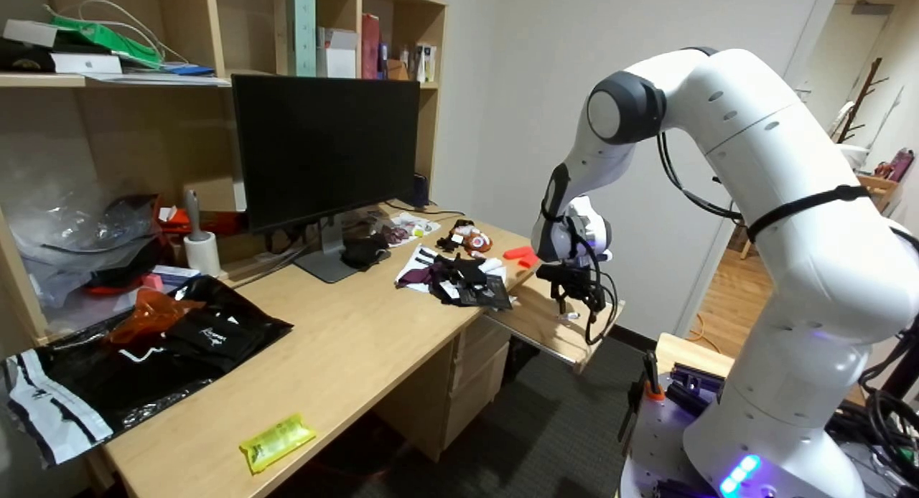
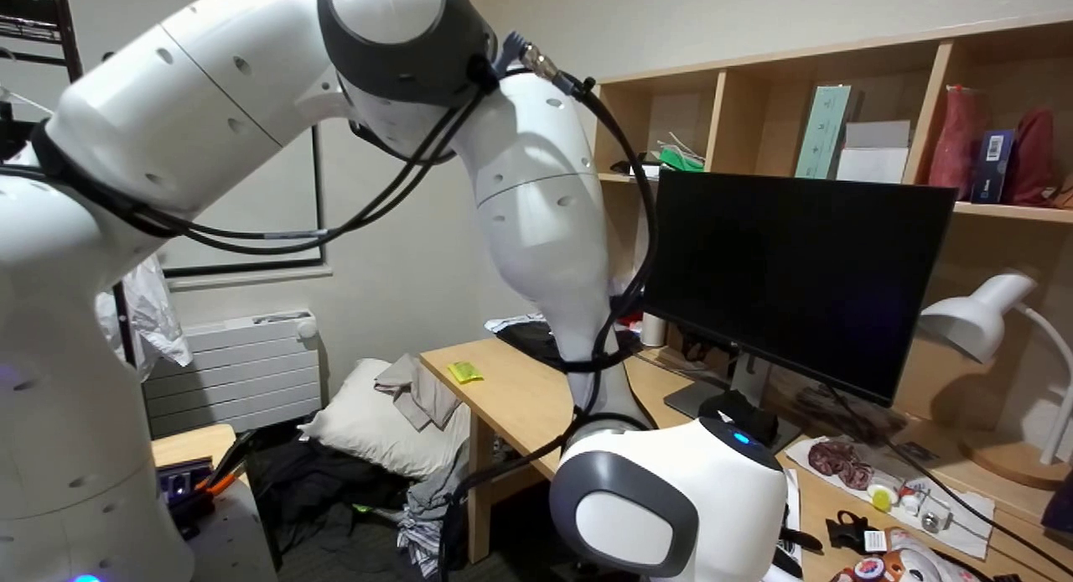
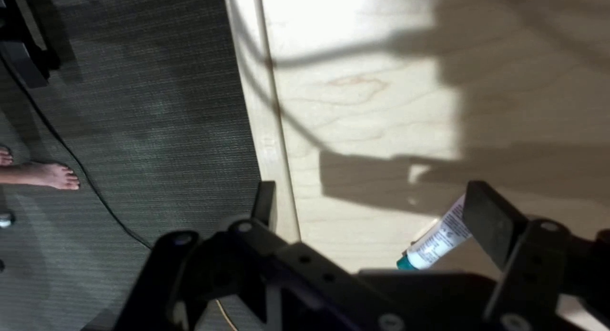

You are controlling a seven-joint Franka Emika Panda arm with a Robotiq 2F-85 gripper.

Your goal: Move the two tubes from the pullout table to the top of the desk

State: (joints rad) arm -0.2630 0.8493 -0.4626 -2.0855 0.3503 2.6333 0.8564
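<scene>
Above the pullout table (image 3: 362,123), the end effector (image 3: 371,204) gaped empty; the green-capped tube (image 3: 439,239) lay off-centre to its jaws, so lowering risked striking it.

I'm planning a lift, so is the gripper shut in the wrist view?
No, the gripper stands open, its jaws wide apart, and the white tube lies on the pullout table.
</scene>
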